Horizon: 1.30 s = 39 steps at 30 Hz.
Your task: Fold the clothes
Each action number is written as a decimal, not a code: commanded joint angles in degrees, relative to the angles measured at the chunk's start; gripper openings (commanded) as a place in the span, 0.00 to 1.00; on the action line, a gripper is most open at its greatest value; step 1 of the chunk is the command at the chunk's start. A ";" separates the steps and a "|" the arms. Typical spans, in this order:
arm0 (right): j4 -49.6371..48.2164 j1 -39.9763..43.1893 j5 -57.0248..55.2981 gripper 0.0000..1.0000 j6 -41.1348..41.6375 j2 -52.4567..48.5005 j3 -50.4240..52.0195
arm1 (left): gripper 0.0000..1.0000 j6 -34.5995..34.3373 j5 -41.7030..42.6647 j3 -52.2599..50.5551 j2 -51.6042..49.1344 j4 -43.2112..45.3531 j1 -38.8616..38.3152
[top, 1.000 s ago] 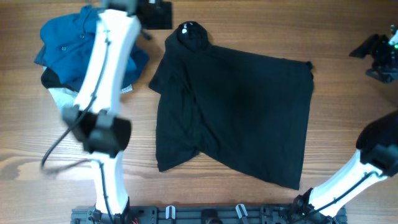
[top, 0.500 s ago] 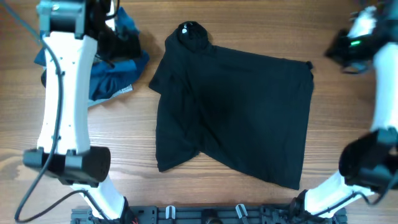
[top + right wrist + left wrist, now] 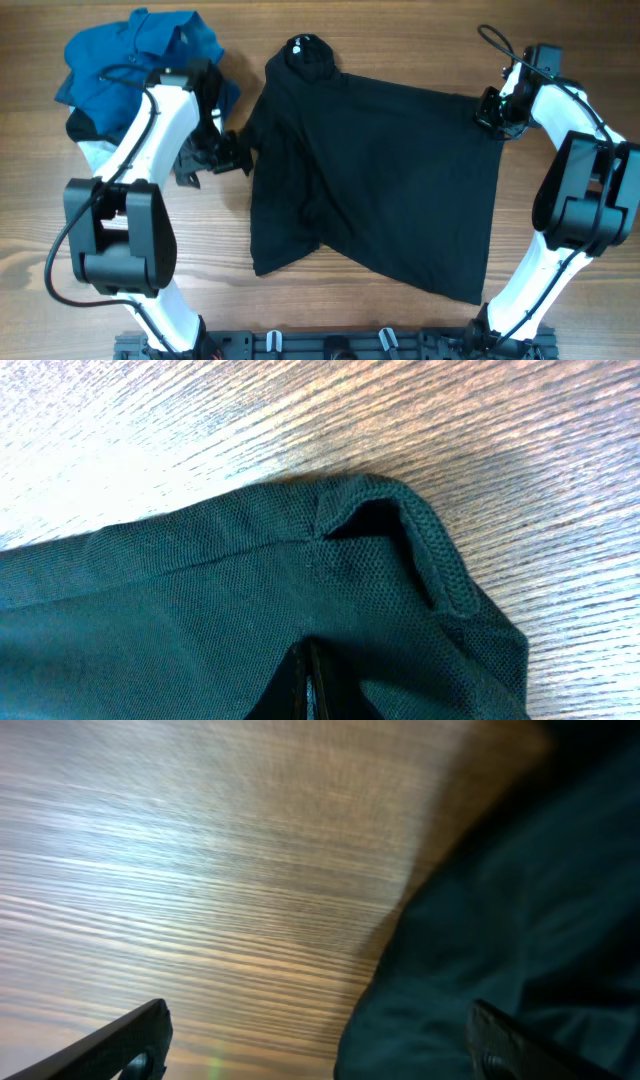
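Observation:
A black shirt [image 3: 380, 180] lies spread across the middle of the wooden table, its collar bunched at the far end [image 3: 305, 55]. My left gripper [image 3: 232, 152] sits low at the shirt's left edge. In the left wrist view it [image 3: 320, 1058] is open wide, with bare wood and the dark cloth edge [image 3: 520, 920] between its fingers. My right gripper [image 3: 490, 112] is at the shirt's far right corner. In the right wrist view it [image 3: 310, 682] is shut on the fabric just behind the hemmed corner [image 3: 420, 550].
A pile of blue clothes [image 3: 130, 60] lies at the far left, with white and dark pieces under it, just behind my left arm. The arms' mounting rail [image 3: 330, 345] runs along the near edge.
Both arms have swung in to the shirt. The left gripper came down beside the shirt's left edge. The right gripper reached the far right corner and shut on it.

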<state>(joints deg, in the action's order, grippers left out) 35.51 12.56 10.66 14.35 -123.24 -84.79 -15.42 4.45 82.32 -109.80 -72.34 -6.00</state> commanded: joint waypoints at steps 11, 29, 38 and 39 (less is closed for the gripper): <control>6.97 14.69 -2.95 0.04 -4.96 -11.80 -2.73 | 1.00 0.17 3.02 -13.07 -0.04 18.67 -3.28; 12.74 15.28 -5.90 0.05 -4.66 -9.81 -9.70 | 0.04 1.46 -3.23 -18.93 1.36 15.41 -3.80; 12.81 15.30 2.91 0.33 -9.14 -9.09 -10.43 | 0.31 -0.26 -5.33 -17.20 6.73 11.52 2.84; 14.12 15.30 6.23 0.35 -9.81 -7.69 -11.15 | 0.29 -0.26 -4.17 -16.17 6.73 11.52 2.86</control>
<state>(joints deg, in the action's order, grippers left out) 47.55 26.63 15.09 8.38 -129.10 -96.49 -14.94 -0.16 64.07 -104.33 -61.25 -3.27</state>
